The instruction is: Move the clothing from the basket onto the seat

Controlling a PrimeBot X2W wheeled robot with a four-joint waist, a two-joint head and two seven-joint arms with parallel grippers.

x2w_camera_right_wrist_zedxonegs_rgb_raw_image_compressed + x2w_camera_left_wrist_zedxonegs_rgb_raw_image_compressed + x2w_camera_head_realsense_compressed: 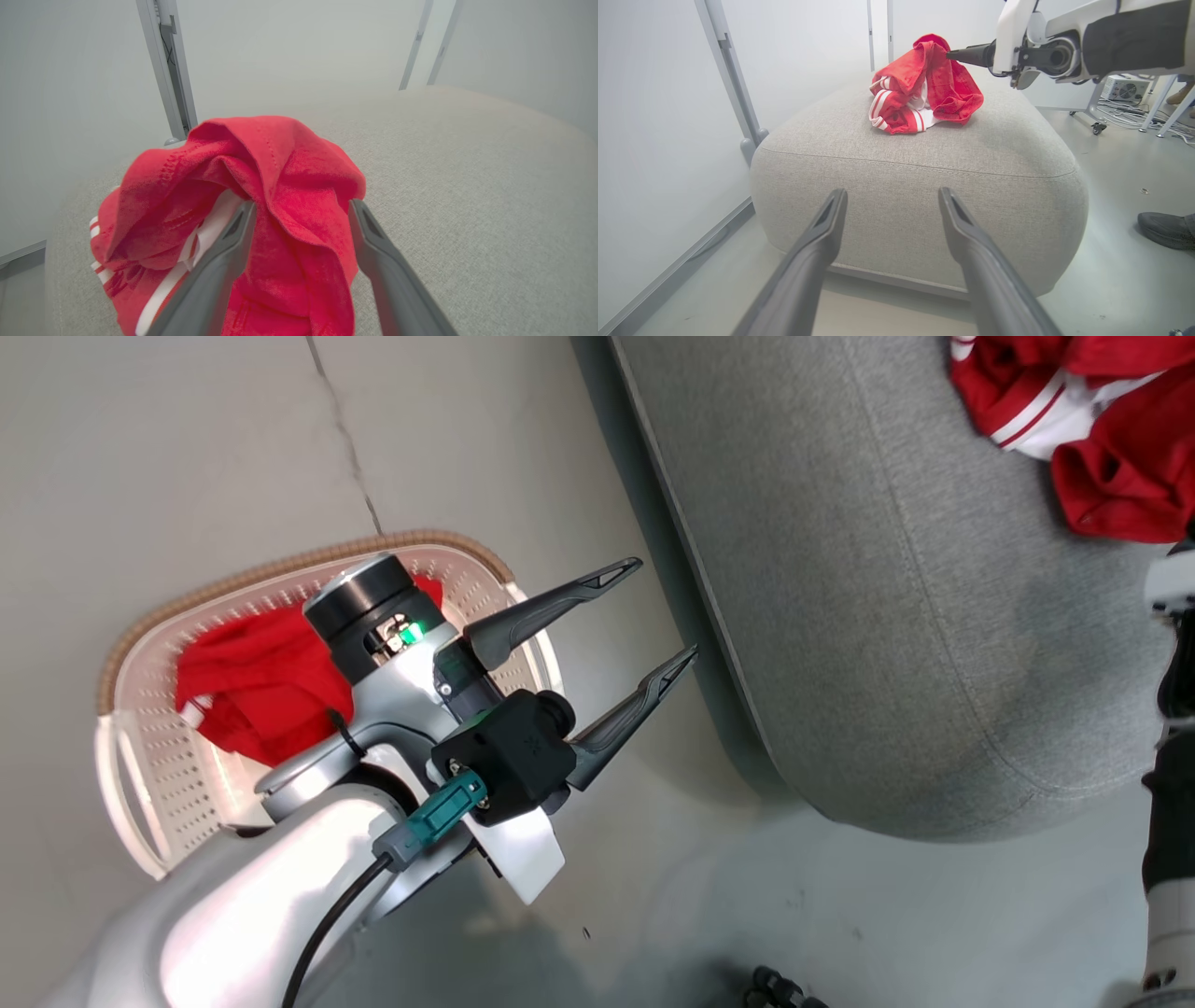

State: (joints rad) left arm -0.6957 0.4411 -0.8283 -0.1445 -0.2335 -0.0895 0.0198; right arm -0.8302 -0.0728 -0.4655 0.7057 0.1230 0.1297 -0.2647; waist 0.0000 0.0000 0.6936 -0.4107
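Head view: the left arm rises from the lower left, its pale forearm bent at the wrist so that the left gripper (667,607) points up and to the right. It is seen against the floor (187,448) between the basket (280,565) and the seat (887,616). Its fingers (551,607) stand wide apart with nothing between them. A red garment (252,691) lies crumpled in the basket, partly hidden behind the wrist. At the upper right a clothing pile (1102,439), red with white stripes, rests on the grey seat cushion.

In the left wrist view the right arm (1111,42) comes in from the upper right, held roughly level, and the right gripper (957,54) touches the top of the pile. A dark shoe (1164,228) rests on the floor at the right edge.

The right wrist view shows that gripper's fingers (224,252) spread wide, with a raised fold of the red fabric standing loose between them, not pinched.
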